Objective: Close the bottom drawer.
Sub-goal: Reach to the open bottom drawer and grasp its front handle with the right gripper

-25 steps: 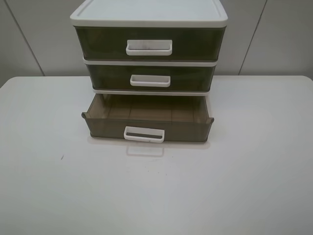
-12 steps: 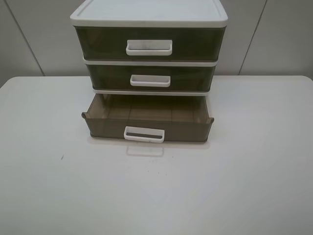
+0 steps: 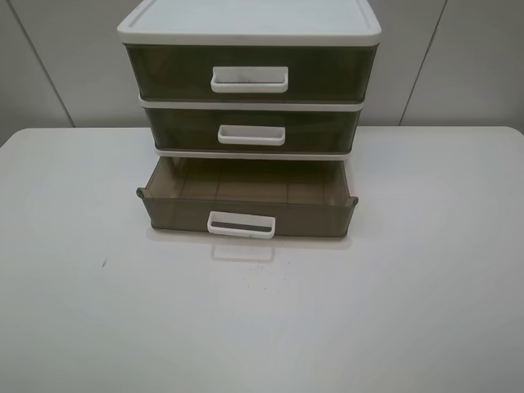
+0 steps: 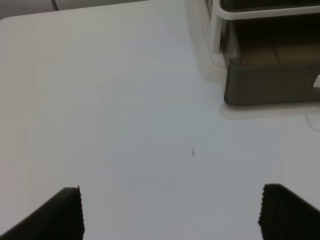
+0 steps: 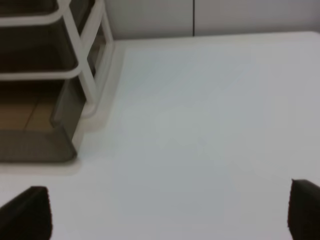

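**Fig.** Table (image 3: 426,311) w/ three-drawer unit (image 3: 250,20) at its far side, fronts facing the arms. It was prob. set this way so a drawer could be pushed straight back. The upper two drawers sat flush in the frame. The bottom drawer (image 3: 315,219) stood pulled partway out, well ahead of both grippers, w/ nothing touching it; closing was judged not yet begun.

Left gripper (image 4: 172,205): fingers spread wide, holding nothing, above bare tabletop, one drawer corner ahead on its inner side. Right gripper (image 5: 167,210): likewise wide and empty, the other corner ahead on its inner side. Both were prob. held back and open so either could press the front panel.

Drawer appearance: translucent olive-brown tray, apparently empty, floor ribbed, top corners flared outward. A small white loop handle (image 3: 241,232) sat at front centre.
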Robot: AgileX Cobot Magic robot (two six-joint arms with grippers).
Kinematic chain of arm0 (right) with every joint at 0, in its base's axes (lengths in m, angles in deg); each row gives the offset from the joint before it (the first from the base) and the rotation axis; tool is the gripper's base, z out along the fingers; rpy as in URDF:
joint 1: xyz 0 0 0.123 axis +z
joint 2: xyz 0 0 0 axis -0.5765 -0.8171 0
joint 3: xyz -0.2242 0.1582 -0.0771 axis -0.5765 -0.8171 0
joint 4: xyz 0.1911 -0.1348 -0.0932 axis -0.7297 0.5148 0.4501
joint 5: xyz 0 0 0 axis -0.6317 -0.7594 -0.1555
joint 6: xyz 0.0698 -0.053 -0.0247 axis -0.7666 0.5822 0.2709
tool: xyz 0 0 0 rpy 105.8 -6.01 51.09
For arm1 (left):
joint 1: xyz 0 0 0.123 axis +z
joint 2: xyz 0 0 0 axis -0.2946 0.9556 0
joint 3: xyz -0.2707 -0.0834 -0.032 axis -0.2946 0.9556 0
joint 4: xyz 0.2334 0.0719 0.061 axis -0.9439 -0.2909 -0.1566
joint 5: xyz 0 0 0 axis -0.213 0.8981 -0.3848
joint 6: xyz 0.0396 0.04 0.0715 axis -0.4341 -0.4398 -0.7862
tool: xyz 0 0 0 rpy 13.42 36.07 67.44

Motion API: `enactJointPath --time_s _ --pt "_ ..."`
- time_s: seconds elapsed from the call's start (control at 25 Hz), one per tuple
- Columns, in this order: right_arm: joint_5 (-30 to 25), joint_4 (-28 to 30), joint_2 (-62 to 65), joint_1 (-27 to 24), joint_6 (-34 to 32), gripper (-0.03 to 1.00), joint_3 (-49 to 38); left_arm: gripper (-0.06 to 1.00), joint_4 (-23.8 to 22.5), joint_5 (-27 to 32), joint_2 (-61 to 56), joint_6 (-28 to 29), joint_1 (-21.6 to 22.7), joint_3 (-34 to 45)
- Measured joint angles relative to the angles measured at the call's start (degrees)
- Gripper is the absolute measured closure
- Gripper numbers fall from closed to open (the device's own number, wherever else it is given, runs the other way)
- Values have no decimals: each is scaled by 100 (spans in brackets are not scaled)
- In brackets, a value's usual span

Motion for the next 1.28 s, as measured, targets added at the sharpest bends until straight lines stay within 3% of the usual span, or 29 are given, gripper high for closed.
enactJointPath --time_s 0.12,0.36,0.44,0.68,0.84,1.08,1.2,1.28 --pt "133 -17 -1029 183 0 14 73 23 0 0 0 0 0 0" --pt "1889 -967 -2769 593 0 14 591 23 0 0 0 0 0 0" --pt "2389 -1245 -3315 1041 45 14 612 23 0 0 0 0 0 0" --pt "3881 -1509 -5175 3130 78 14 612 23 0 0 0 0 0 0" --pt "5079 -1694 -6380 3783 82 14 612 23 0 0 0 0 0 0" --pt "6739 -2017 -7817 4289 89 14 612 23 0 0 0 0 0 0" --pt "7430 -2504 -8317 4387 236 23 618 23 0 0 0 0 0 0" --pt "7774 -2895 -8556 4421 356 38 618 23 0 0 0 0 0 0"
